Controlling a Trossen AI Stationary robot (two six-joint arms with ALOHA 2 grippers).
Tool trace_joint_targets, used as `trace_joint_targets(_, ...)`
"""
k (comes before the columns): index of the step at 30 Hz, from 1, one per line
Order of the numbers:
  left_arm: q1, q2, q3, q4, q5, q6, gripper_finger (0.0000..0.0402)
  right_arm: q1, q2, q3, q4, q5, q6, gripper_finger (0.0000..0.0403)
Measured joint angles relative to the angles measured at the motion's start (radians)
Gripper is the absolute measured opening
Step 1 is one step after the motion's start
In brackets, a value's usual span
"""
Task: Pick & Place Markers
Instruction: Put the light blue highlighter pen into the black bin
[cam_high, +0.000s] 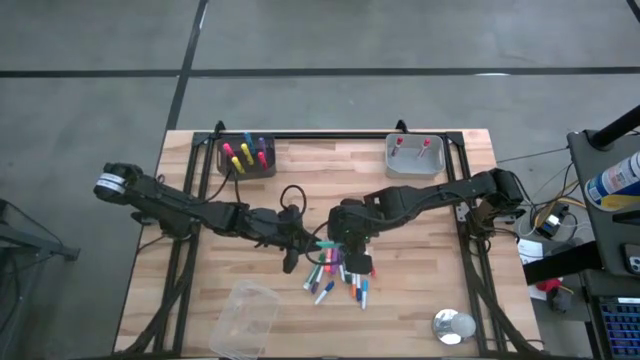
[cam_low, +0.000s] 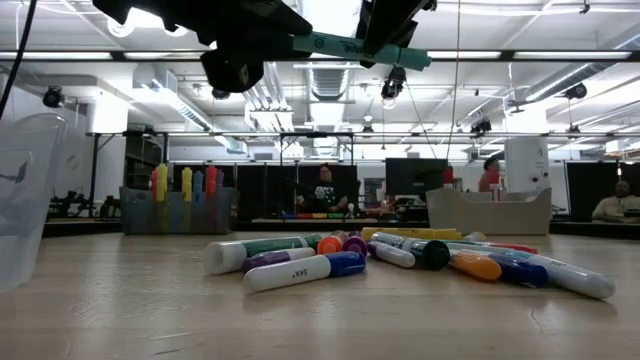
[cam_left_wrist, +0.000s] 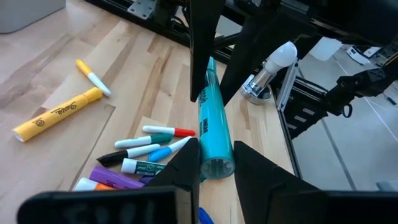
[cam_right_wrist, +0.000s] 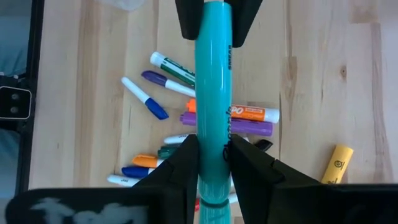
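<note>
A teal marker (cam_right_wrist: 213, 93) hangs level above the pile (cam_high: 335, 275), its long axis spanning both grippers, left (cam_left_wrist: 212, 163) and right (cam_right_wrist: 213, 158), fingers clamped on opposite ends.

Overhead, table-level and two wrist cameras share the marker pile (cam_high: 338, 275).

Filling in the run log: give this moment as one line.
stage: handover above pile | held: teal marker | left gripper: shut on it | right gripper: shut on it | loose markers: on table
</note>
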Motion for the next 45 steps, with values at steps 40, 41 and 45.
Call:
trace_joint_targets(40,-0.014,-0.483,-0.417,0.57,-0.268,0.281,0.007,0.169,-0.051,-0.068,0.271,0.581,0.018,0.0182)
trace_joint_targets(41,-0.017,-0.486,-0.433,0.603,-0.256,0.302,0.0069,0.169,-0.051,-0.086,0.307,0.581,0.006,0.0182)
trace_joint_targets(45,-0.03,-0.478,-0.479,0.775,-0.186,0.366,0.0069,0.171,-0.051,-0.153,0.489,0.581,-0.064,0.0182)
